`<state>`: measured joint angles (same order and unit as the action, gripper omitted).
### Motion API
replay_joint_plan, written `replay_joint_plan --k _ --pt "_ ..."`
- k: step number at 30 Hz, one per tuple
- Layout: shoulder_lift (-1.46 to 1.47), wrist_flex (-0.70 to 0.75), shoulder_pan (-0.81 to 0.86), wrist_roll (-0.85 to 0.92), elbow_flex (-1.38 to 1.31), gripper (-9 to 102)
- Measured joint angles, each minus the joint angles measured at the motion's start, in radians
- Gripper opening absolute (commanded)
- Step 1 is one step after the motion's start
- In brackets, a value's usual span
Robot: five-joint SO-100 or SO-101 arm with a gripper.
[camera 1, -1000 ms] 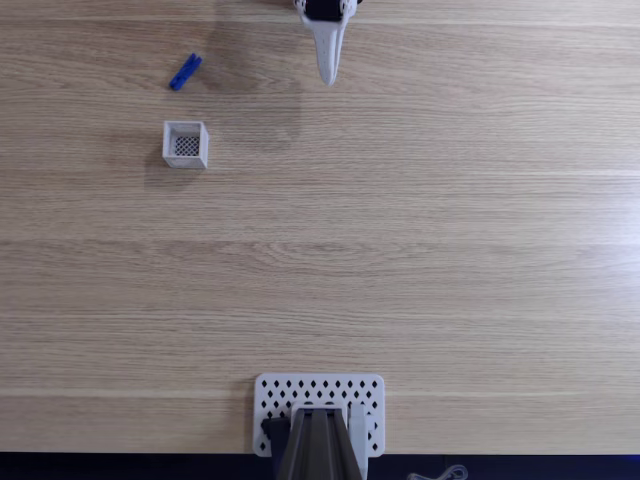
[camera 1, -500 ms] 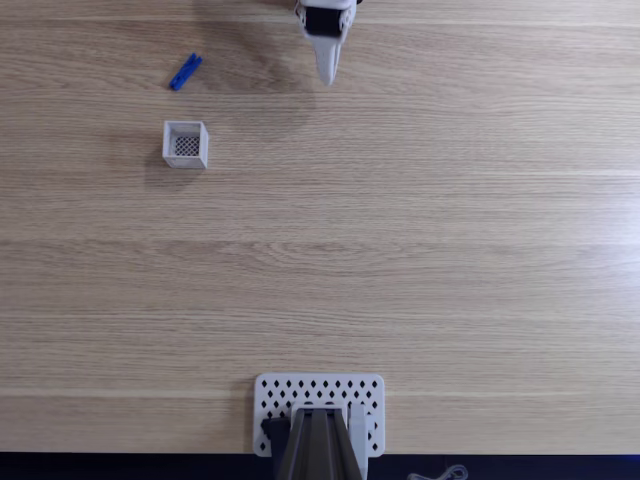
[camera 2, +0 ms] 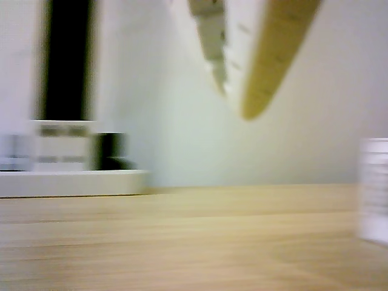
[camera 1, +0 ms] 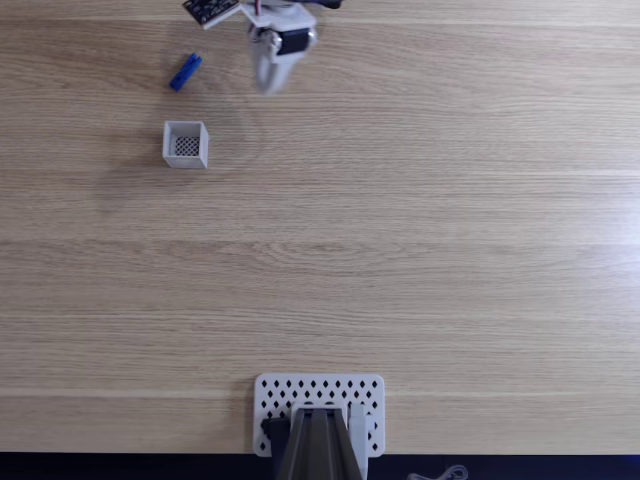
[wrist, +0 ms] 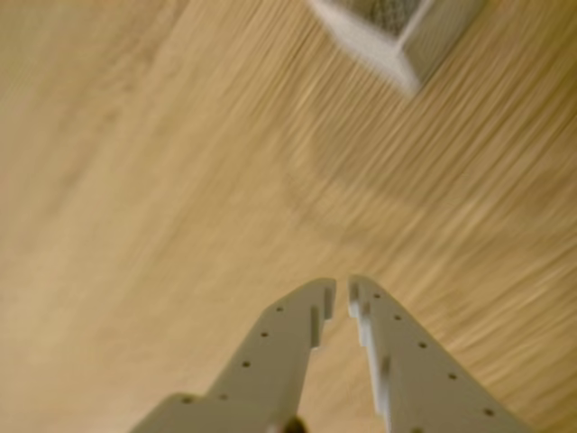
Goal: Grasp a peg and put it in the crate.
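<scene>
In the fixed view the blue peg [camera 1: 185, 71] lies flat on the wooden table at the upper left. The small white crate [camera 1: 186, 144] stands just below it, holding nothing. My gripper [camera 1: 267, 86] hangs blurred at the top edge, to the right of the peg and apart from it. The wrist view shows the gripper [wrist: 343, 290] with its fingertips almost touching and nothing between them, and the crate [wrist: 397, 32] at the top right. In the other view the gripper [camera 2: 239, 103] hangs above the table, with the blurred crate [camera 2: 373, 188] at the right edge.
A white perforated plate [camera 1: 370, 395] with a dark mount on it sits at the table's bottom edge in the fixed view. In the other view a white base [camera 2: 73, 182] with a black post stands at the left. Bare wood covers the rest of the table.
The gripper has swung left along the top edge, from above the table's middle towards the peg and crate. Peg and crate have not moved.
</scene>
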<state>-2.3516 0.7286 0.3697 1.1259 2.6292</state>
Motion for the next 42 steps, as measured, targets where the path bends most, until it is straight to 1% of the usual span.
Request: replay_joint_plan --k 4,7,9,15,19,22,25,33,42 --pt "0.040 -0.020 0.153 0.301 0.000 0" --pt "0.115 -0.075 0.244 0.428 -0.002 0" --pt "0.176 -0.132 0.293 0.476 -0.009 0" --pt "0.328 -0.333 0.396 0.531 -0.018 0" --pt "0.390 -0.405 0.426 0.537 -0.018 3" --pt "0.408 -0.422 0.433 0.540 -0.018 7" --pt "0.428 -0.426 0.434 0.580 -0.018 9" --pt "0.459 -0.426 0.477 0.687 -0.025 9" --pt "0.483 -0.426 0.485 0.698 -0.026 9"
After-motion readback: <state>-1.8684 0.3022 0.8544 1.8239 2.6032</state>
